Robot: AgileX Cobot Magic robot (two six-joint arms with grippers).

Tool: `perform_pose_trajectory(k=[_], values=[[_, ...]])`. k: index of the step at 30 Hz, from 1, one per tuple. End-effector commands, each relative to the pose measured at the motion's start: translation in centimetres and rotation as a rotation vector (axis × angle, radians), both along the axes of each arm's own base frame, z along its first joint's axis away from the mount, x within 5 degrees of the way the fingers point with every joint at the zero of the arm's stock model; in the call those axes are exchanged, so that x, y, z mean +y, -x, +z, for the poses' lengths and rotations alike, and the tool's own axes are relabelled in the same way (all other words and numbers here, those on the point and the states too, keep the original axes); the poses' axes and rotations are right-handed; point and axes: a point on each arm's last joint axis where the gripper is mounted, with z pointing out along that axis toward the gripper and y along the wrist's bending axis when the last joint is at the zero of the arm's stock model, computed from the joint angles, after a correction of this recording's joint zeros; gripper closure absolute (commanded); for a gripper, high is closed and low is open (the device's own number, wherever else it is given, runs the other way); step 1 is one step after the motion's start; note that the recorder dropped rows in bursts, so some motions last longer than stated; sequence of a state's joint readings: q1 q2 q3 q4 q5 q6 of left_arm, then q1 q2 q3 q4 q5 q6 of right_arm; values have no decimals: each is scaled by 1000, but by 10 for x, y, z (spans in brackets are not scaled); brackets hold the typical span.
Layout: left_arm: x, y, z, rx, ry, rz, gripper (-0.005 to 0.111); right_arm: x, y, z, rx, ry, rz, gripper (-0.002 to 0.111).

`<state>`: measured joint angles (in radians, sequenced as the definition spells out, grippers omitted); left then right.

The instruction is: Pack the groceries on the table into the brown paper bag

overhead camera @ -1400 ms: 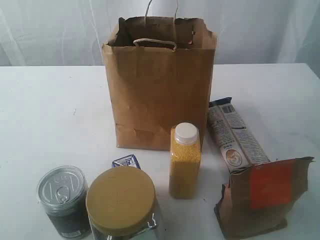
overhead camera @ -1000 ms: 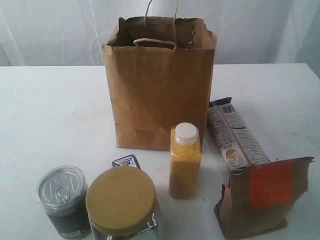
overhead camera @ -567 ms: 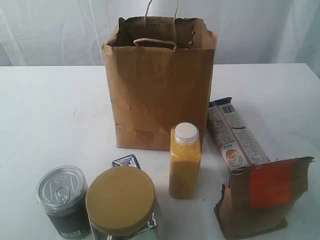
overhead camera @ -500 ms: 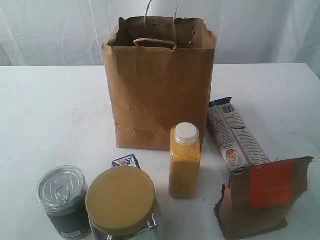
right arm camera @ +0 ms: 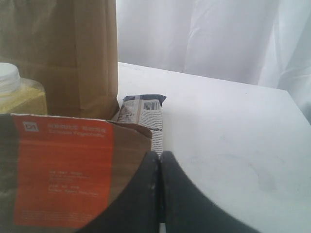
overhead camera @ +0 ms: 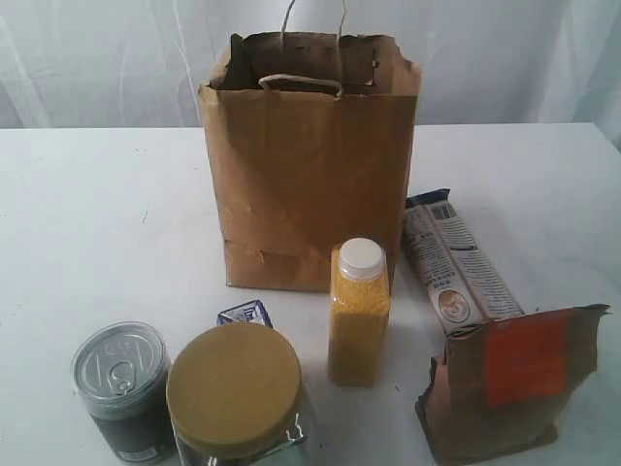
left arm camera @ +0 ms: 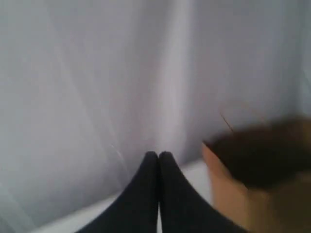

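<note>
Beside upright brown paper bag [overhead camera: 310, 194], long blue-white packet [overhead camera: 458, 264] flat, lengthwise toward pouch [overhead camera: 514, 388], left tool [left arm camera: 158, 154] and right tool [right arm camera: 159, 154] closed

I see a white curtain [overhead camera: 505, 58] hanging in soft folds behind the white counter [overhead camera: 97, 214], all softly lit.

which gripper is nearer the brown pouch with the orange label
Right. The right gripper sits close beside the brown pouch with orange label. The left gripper is up in the air, well short of the large brown paper bag, no pouch in its view.
</note>
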<state>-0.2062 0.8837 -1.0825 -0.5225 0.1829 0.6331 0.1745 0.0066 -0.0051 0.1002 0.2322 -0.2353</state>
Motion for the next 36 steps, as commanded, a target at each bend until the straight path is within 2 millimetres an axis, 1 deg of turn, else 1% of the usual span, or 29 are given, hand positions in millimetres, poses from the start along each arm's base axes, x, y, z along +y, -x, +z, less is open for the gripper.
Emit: perform_pose_trajectory(k=[1,4,6,7,8,9,10,11,12,13,14,15,16,17,19,20,22,24,26,28,30,33,36], values=[[-24,-54,-50,597,-235,-192,107,0,0,0,-11,-4,2,108],[-16,-74,-77,820,-305,-70,107,0,0,0,-11,-4,2,108],[-9,-78,-90,939,-361,10,107,0,0,0,-11,-4,2,108],[-7,-75,-94,996,-385,20,107,0,0,0,-11,-4,2,108],[-6,-68,-100,1114,-413,2,107,0,0,0,-11,-4,2,108],[-7,-64,-101,1157,-397,-14,107,0,0,0,-11,-4,2,108],[-14,-57,-103,1234,-328,-72,107,0,0,0,-11,-4,2,108],[-17,-56,-104,1249,-304,-102,107,0,0,0,-11,-4,2,108],[-23,-54,-107,1248,-283,-184,107,0,0,0,-11,-4,2,108],[-24,-54,-110,1234,-294,-221,107,0,0,0,-11,-4,2,108],[-26,-54,-118,1183,-348,-295,107,0,0,0,-11,-4,2,108],[-26,-54,-122,1171,-371,-315,107,0,0,0,-11,-4,2,108],[-25,-52,-136,1159,-413,-349,104,0,0,0,-11,-4,2,108],[-25,-50,-145,1159,-431,-378,99,0,0,0,-11,-4,2,108],[-27,-40,-167,1203,-425,-457,79,0,0,0,-11,-4,2,108],[-29,-33,-177,1240,-405,-505,63,0,0,0,-11,-4,2,108],[-32,-26,-186,1249,-387,-592,35,0,0,0,-11,-4,2,108],[-33,-25,-187,1244,-386,-602,18,0,0,0,-11,-4,2,108],[-34,-28,-183,1225,-379,-600,13,0,0,0,-11,-4,2,108],[-38,-31,-178,1192,-328,-602,13,0,0,0,-11,-4,2,108],[-43,-37,-177,1107,-286,-598,13,0,0,0,-11,-4,2,108],[-47,-39,-185,977,-401,-640,13,0,0,0,-11,-4,2,108],[-52,-36,-188,939,-452,-684,13,0,0,0,-11,-4,2,108]])
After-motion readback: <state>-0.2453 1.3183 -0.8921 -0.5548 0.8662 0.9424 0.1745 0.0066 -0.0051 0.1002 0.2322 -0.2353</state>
